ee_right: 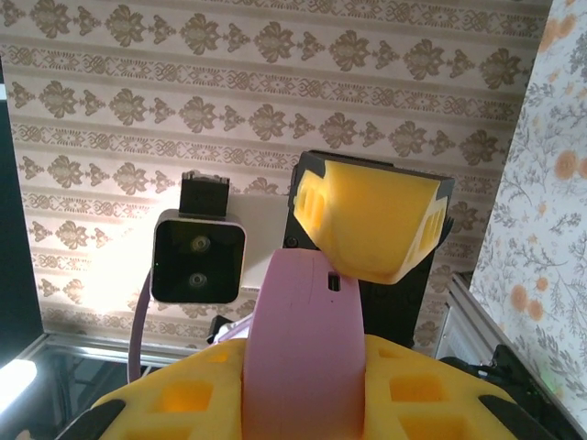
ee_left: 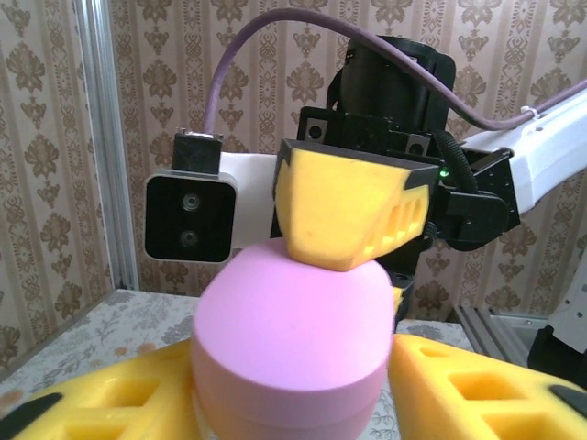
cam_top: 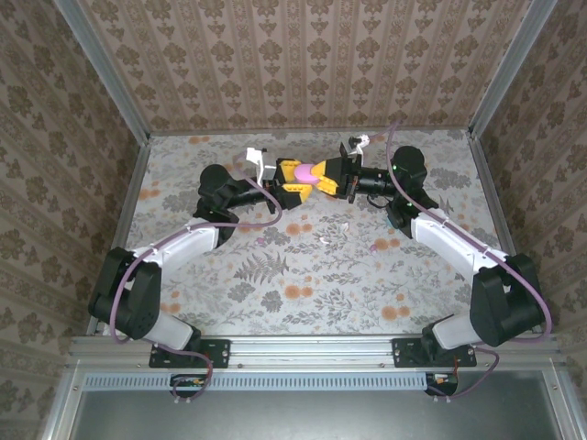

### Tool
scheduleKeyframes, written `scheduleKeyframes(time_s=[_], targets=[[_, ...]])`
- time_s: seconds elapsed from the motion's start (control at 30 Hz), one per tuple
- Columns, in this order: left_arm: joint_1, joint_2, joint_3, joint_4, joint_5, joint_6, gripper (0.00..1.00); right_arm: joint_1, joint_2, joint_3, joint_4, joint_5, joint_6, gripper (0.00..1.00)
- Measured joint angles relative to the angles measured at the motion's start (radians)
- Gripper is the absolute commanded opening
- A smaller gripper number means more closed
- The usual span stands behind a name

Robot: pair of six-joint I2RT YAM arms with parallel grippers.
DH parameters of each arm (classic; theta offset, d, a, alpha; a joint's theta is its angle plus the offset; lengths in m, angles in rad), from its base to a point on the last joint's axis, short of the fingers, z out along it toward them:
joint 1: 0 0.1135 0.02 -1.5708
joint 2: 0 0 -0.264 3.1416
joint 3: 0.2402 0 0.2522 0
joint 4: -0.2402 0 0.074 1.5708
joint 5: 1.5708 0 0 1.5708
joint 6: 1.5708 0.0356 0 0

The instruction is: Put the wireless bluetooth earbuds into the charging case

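Case (cam_top: 305,171): one, pink, lid apparently shut, held in the air over the far middle of the worktop (cam_top: 367,284).
Left hand (cam_top: 292,179): fingers part open around the case.
Right hand (cam_top: 330,174): clamped on the same case from the opposite side.
Earbuds (cam_top: 323,236): about four tiny specks on the worktop, well apart from the case; too small to count surely.
Risk: opposing pulls twisting the case loose; a drop scattering the earbuds.
Hands: two.

Charging case (cam_top: 306,171) is held in the air near the table's far edge, mid-width, between left gripper (cam_top: 294,179) on its left and right gripper (cam_top: 328,176) on its right. Earbuds (cam_top: 323,236) lie loose near table centre, in front of it.
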Motion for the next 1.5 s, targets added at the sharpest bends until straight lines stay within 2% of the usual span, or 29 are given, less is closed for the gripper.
scheduleKeyframes(time_s=[0.27, 0.43, 1.0, 1.17, 1.4, 1.5], targets=[[-0.003, 0.0, 0.003, 0.002, 0.0, 0.0, 0.55, 0.0, 0.001, 0.0, 0.041, 0.0, 0.031, 0.27], [-0.009, 0.0, 0.003, 0.002, -0.001, 0.0, 0.52, 0.002, 0.004, 0.0, 0.072, 0.0, 0.052, 0.27], [-0.014, 0.0, 0.003, 0.011, -0.012, -0.005, 0.55, 0.004, 0.005, -0.006, 0.074, 0.0, 0.053, 0.26], [-0.014, 0.0, 0.003, 0.015, -0.016, -0.01, 0.49, 0.004, 0.006, -0.013, 0.074, 0.0, 0.052, 0.26], [-0.014, 0.0, 0.003, 0.017, -0.019, -0.011, 0.55, 0.004, 0.006, -0.013, 0.075, 0.0, 0.053, 0.26], [-0.014, 0.0, 0.003, 0.017, -0.015, -0.01, 0.54, 0.004, 0.006, -0.013, 0.077, 0.0, 0.057, 0.26]])
